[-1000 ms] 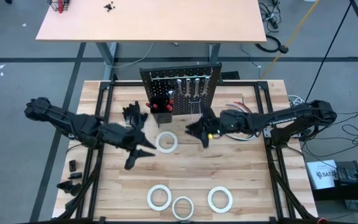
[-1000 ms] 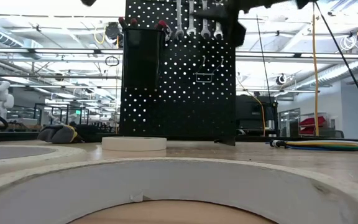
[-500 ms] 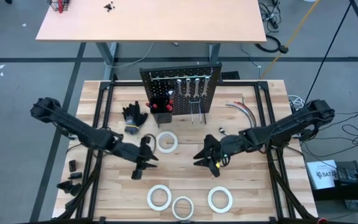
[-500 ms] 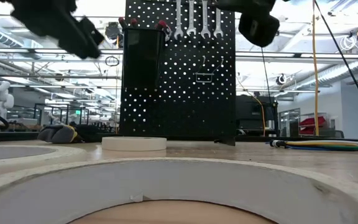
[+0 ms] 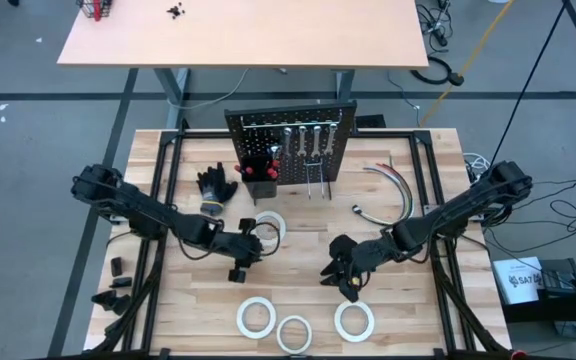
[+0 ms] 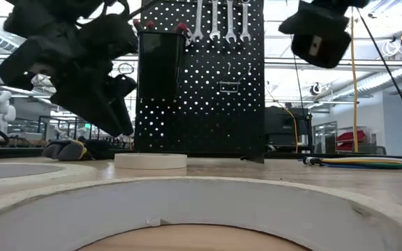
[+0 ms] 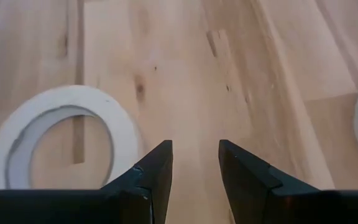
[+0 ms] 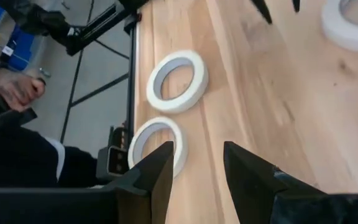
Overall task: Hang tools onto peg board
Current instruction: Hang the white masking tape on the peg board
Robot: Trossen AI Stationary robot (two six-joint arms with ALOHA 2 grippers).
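Note:
The black peg board [image 5: 290, 150] stands upright at the table's far middle, with silver wrenches [image 6: 222, 21] hanging on hooks and red-handled screwdrivers [image 6: 158, 28] in its bin. Several white tape rolls lie flat: one [image 5: 268, 228] before the board, three [image 5: 256, 316] [image 5: 294, 332] [image 5: 354, 320] near the near edge. My left gripper [image 5: 240, 250] [image 7: 194, 158] hovers open above bare wood beside a roll [image 7: 61, 137]. My right gripper [image 5: 343, 275] [image 8: 197, 155] is open, above the table, facing two rolls [image 8: 178, 79] [image 8: 157, 146].
Black gloves [image 5: 216, 188] lie left of the board, curved hoses [image 5: 393, 185] to its right. A black frame rail [image 5: 158, 240] runs along the table's left side. A person's hand [image 8: 11, 87] shows beyond the table in the right wrist view.
My right gripper has drawn back from the peg board toward the table's near edge. My left gripper has moved right and toward the near edge, and has come down closer to the tabletop. No tape roll has shifted.

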